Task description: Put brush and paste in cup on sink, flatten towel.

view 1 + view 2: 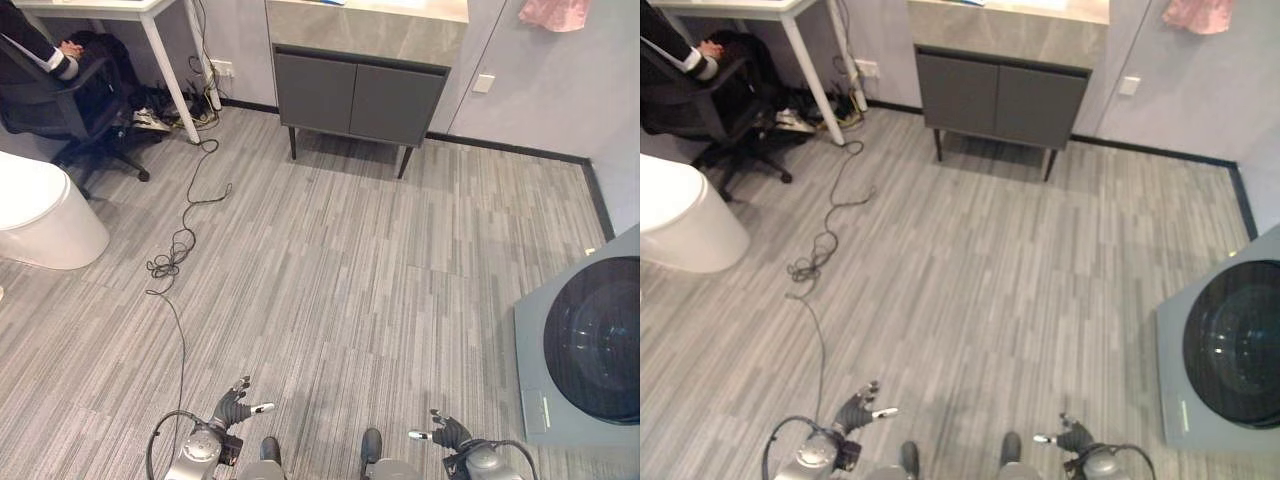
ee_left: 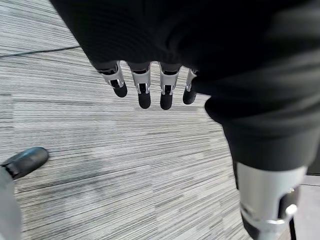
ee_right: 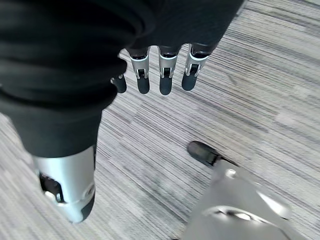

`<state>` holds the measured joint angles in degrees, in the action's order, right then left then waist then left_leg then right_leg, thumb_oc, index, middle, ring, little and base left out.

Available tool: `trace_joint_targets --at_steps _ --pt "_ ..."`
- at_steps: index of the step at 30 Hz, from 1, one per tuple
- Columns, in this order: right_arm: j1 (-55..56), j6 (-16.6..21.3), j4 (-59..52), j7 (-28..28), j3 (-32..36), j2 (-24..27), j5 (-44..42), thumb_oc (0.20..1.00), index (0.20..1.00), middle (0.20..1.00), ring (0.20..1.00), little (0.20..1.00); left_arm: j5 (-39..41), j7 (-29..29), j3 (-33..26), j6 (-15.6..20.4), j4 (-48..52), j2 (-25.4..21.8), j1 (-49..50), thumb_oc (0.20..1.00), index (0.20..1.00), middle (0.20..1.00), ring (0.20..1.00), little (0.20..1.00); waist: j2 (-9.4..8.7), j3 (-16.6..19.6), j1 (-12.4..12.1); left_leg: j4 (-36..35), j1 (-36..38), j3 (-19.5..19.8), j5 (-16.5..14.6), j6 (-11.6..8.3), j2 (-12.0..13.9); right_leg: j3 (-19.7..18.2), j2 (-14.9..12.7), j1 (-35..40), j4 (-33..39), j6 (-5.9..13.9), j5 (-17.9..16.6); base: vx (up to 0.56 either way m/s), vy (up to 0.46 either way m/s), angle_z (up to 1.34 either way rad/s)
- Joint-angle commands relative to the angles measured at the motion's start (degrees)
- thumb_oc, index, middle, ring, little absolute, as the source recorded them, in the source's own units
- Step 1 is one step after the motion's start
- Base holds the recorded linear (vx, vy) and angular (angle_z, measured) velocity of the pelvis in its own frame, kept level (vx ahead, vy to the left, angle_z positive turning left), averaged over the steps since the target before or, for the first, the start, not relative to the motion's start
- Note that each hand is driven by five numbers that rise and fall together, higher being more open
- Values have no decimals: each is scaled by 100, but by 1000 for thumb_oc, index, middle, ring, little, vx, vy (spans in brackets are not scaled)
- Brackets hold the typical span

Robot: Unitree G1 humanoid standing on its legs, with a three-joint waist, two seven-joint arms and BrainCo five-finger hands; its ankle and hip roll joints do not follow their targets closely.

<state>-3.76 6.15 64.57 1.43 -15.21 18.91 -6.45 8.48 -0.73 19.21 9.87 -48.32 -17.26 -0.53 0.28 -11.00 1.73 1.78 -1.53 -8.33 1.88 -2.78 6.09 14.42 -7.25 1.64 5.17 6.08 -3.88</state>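
From the head cameras, the left hand (image 1: 233, 408) hangs low over the grey plank floor (image 1: 350, 260), fingers loosely spread and thumb pointing inward, holding nothing. The right hand (image 1: 449, 432) hangs opposite it in the same relaxed pose, also empty. Far across the room stands the sink cabinet (image 1: 360, 95) with its pale counter (image 1: 400, 10); I cannot make out a brush, paste or cup on it. A pink towel (image 1: 555, 12) hangs on the wall to the cabinet's right. A washing machine (image 1: 585, 345) sits at the right, a white toilet (image 1: 40, 215) at the left, and a person (image 1: 45, 50) sits on an office chair beyond it.

In the left wrist view, the fingers (image 2: 144, 89) reach straight down over bare floor.

In the right wrist view, the fingers (image 3: 165, 72) are likewise extended, gripping nothing.
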Motion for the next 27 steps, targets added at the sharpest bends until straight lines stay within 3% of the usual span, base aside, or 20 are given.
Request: trace_joint_targets --at_steps 1,5,7,8,9,11,18,27 --pt "-185 149 99 -56 -43 63 -171 1000 1000 1000 1000 1000 -49 5 -27 194 -67 -51 1 1000 1000 1000 1000 1000 -230 37 36 170 -306 162 11 -59 -336 -280 50 -155 -448 -62 -86 68 64 6" --pt "-326 150 259 -232 158 -240 -573 1000 1000 1000 1000 1000 58 -140 -190 177 -532 236 60 1000 1000 1000 1000 1000 -148 370 16 -513 334 -37 -9 73 -408 -405 -45 68 -274 66 -169 91 126 -16" --pt "-352 148 219 -320 127 -323 -545 1000 1000 1000 1000 1000 154 -228 -243 191 -533 265 21 1000 1000 1000 1000 1000 -167 379 -7 -498 401 -38 -35 94 -407 -430 -56 65 -423 62 -98 15 80 -22" --pt "-351 145 152 -378 109 -338 -498 1000 1000 1000 1000 1000 199 -275 -255 195 -504 256 1 1000 1000 1000 1000 1000 -178 357 -15 -428 384 -35 -73 110 -403 -430 -68 40 -589 53 -30 -66 40 -5" --pt "-368 168 -79 -470 66 -326 -524 1000 1000 1000 1000 1000 393 -369 -308 249 -282 183 -59 1000 1000 1000 1000 1000 -221 183 -12 159 239 20 -274 184 -388 -481 -83 -107 -1077 -8 174 -98 18 -2" --pt "-357 150 -137 -501 60 -338 -538 1000 1000 1000 1000 1000 458 -383 -315 247 -199 137 -102 1000 1000 1000 1000 1000 -256 51 -4 508 91 65 -419 198 -419 -480 -84 -170 -1292 -20 249 -65 -4 4" --pt "-271 107 1 -469 82 -440 -747 1000 1000 1000 1000 1000 580 -344 -369 251 -153 205 86 1000 1000 1000 1000 1000 -277 267 -44 350 286 -22 -426 193 -426 -500 -67 152 -819 -26 116 47 -1 -4" --pt "-332 88 -140 -437 -126 -433 -595 1000 1000 1000 1000 1000 431 -321 -233 242 -84 184 106 1000 1000 1000 1000 1000 -277 231 -86 406 231 -5 -490 199 -483 -528 -122 242 -558 7 11 17 35 -1"
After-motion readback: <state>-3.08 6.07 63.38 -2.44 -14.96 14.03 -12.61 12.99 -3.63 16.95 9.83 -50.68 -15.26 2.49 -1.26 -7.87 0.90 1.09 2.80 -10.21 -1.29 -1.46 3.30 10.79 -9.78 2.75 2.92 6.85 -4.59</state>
